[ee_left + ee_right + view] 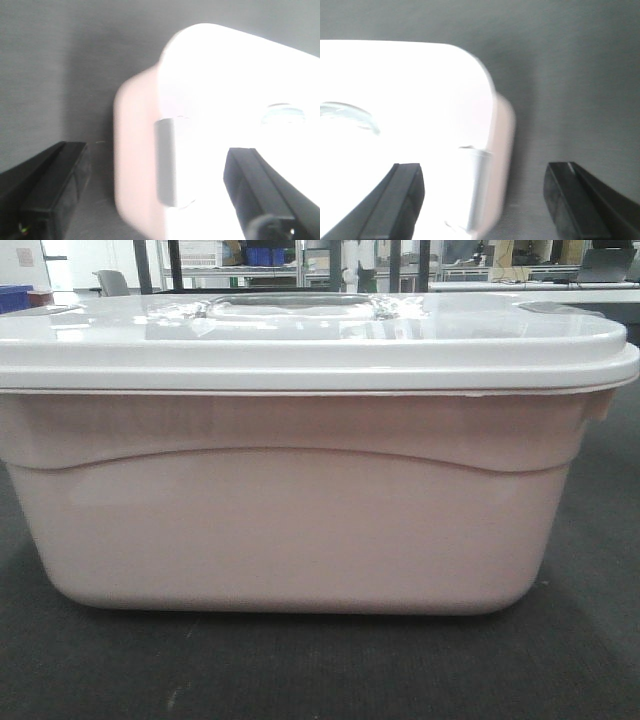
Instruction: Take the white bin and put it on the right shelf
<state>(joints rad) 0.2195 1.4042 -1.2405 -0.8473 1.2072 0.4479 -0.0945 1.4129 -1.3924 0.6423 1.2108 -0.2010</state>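
Note:
The white bin (300,520) fills the front view, a pale pinkish tote with a glossy white lid (300,335) and a moulded handle on top, resting on dark carpet. In the left wrist view my left gripper (157,165) hangs open above the bin's left end (140,165), one finger over the carpet, the other over the lid. In the right wrist view my right gripper (482,185) is open astride the bin's right end (497,150) in the same way. Neither gripper touches the bin. The right shelf is out of view.
Dark grey carpet (100,670) surrounds the bin. Behind it stand desks, a grey chair (112,282), blue crates (265,255) and dark uprights (175,265) at the back of the room.

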